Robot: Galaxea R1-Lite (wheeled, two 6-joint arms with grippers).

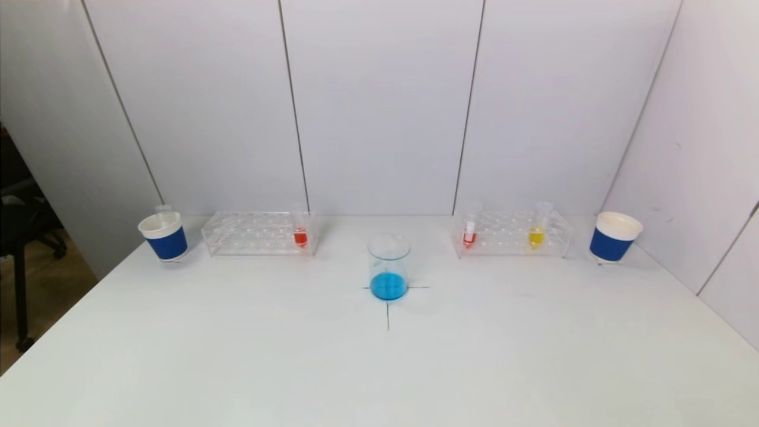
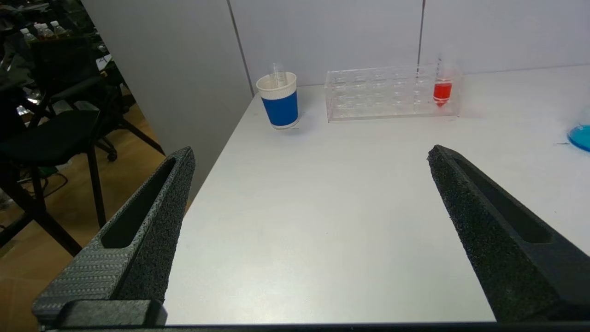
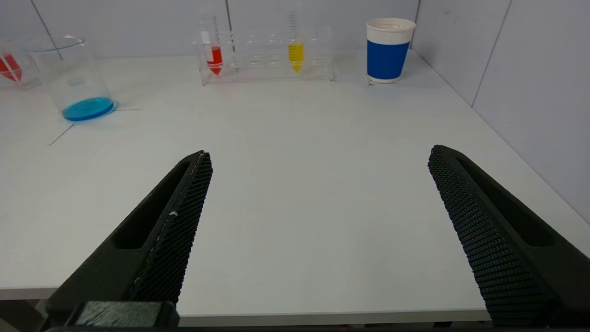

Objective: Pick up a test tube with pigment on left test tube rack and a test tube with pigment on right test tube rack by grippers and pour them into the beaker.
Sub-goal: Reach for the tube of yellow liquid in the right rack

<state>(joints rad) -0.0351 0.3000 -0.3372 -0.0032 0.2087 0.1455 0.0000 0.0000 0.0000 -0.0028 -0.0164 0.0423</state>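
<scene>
- Both black textured claws spread wide and empty, left claw (image 2: 309,157) and right claw (image 3: 318,154), raised above the near edge of the white bench (image 1: 379,367), well apart from the racks
- Red-filled clear test tube (image 1: 300,228) upright at the inner end of the clear left rack (image 1: 258,233); red tube (image 1: 469,231) and yellow tube (image 1: 536,231) upright in the clear right rack (image 1: 513,234)
- Glass beaker with blue liquid (image 1: 389,267) on the cross mark between the racks
- Risks: slippery thin tube sliding from the pads; light rack dragged along if lifted off-vertical; spill beside the beaker's rim, or beaker knocked over, with two claws crowding
</scene>
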